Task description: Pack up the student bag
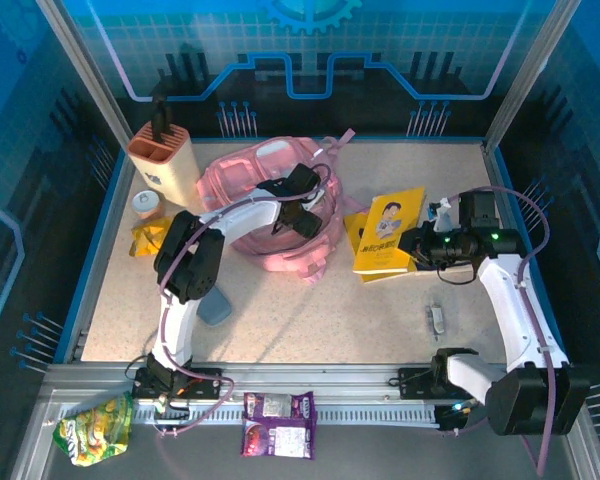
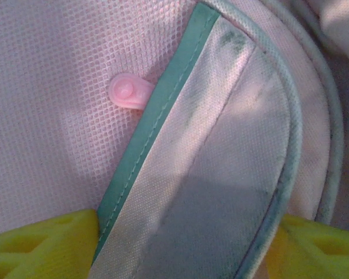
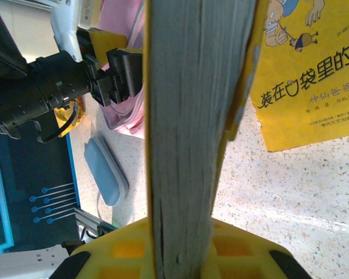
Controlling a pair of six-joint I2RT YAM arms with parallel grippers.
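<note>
The left arm reaches forward, its claw [image 1: 302,212] spread against the one pink student bag [image 1: 250,175] lying mid-back on the bench [image 1: 330,320]. The right arm folds inward, its claw [image 1: 418,243] pinching one yellow book [image 3: 192,116] edge-on; a second yellow book [image 3: 314,87] lies flat beside it.

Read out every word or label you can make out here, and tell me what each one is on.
"装在口袋里的" on the yellow book cover; the title is cut off at the frame edge.
Smaller characters beneath it: too small to read reliably.
Purple snack packet, green snack packet: print too blurred.
Student bag: no text seen.
</note>
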